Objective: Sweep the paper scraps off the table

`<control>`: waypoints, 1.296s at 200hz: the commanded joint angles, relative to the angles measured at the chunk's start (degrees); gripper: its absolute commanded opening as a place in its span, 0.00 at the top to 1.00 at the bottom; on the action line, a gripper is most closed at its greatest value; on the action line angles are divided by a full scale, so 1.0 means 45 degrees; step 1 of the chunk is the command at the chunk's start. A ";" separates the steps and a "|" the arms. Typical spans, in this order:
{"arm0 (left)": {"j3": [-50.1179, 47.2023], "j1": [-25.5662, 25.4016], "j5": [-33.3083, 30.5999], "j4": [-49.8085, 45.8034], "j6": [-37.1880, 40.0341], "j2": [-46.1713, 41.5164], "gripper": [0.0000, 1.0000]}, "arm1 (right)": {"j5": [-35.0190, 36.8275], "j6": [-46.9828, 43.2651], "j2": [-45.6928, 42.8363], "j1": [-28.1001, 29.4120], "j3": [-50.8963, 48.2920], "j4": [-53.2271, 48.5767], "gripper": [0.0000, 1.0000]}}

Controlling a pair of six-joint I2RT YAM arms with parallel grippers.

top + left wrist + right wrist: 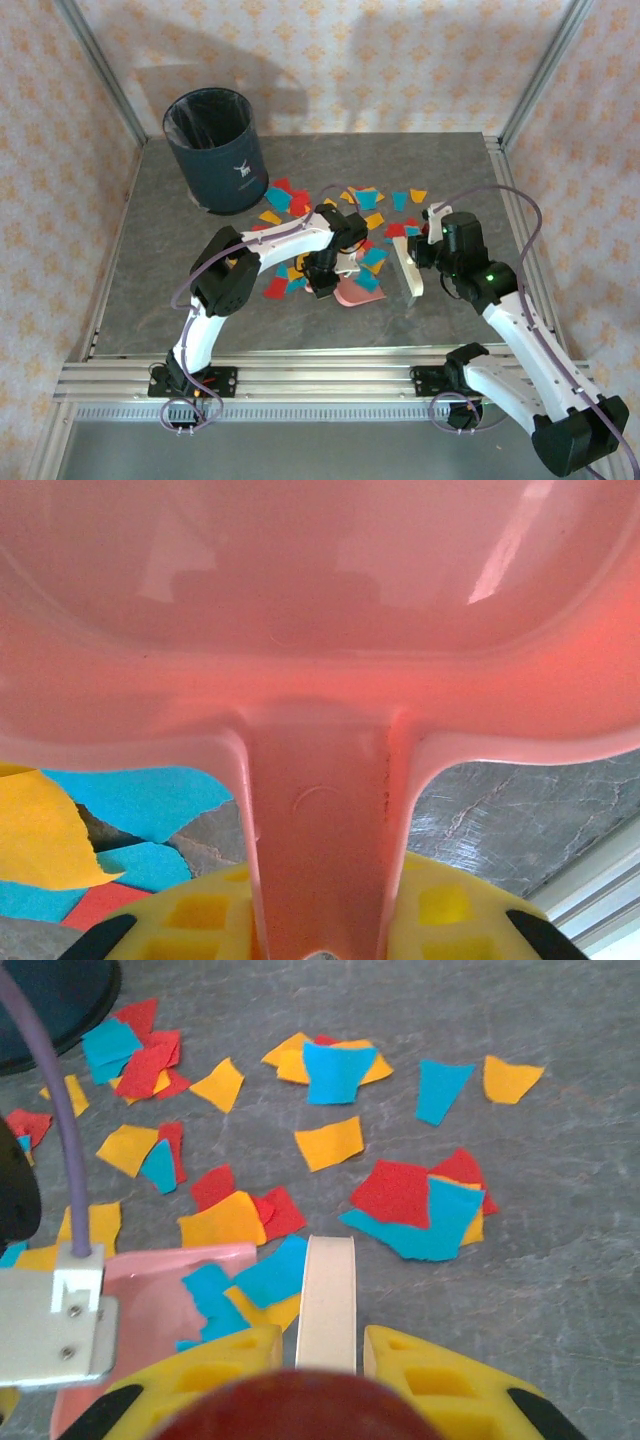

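Note:
Red, yellow-orange and cyan paper scraps (285, 200) lie scattered across the middle of the dark grey table (150, 300). My left gripper (322, 275) is shut on the handle of a pink dustpan (352, 293), whose pan rests low on the table with a few scraps on it. In the left wrist view the dustpan (320, 580) looms large and its handle runs between my left gripper (320, 905) fingers. My right gripper (325, 1345) is shut on a cream-white flat sweeping tool (328, 1290). The tool stands just right of the dustpan (140, 1310), among the scraps (410, 1195).
A dark round bin (212, 150) stands at the table's back left, close to the scraps, and its edge (50, 1000) shows in the right wrist view. Silver rails (300, 380) edge the table. Bare table (580, 1290) lies to the right of the tool.

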 commanded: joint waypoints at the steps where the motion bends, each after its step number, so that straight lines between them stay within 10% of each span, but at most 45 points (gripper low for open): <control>1: -0.0062 0.0125 -0.0462 -0.0041 -0.0325 -0.0368 1.00 | 0.0763 -0.0267 0.0133 0.0080 -0.0065 0.1691 1.00; 121: -0.0006 0.0144 -0.0269 -0.0097 -0.0224 -0.0119 1.00 | -0.0396 -0.1579 0.3244 0.0081 0.0528 0.2719 1.00; 259: 0.0306 0.0187 -0.0086 0.0108 -0.0247 0.0111 1.00 | -0.3055 -0.1684 0.1672 0.0082 0.0452 0.0814 1.00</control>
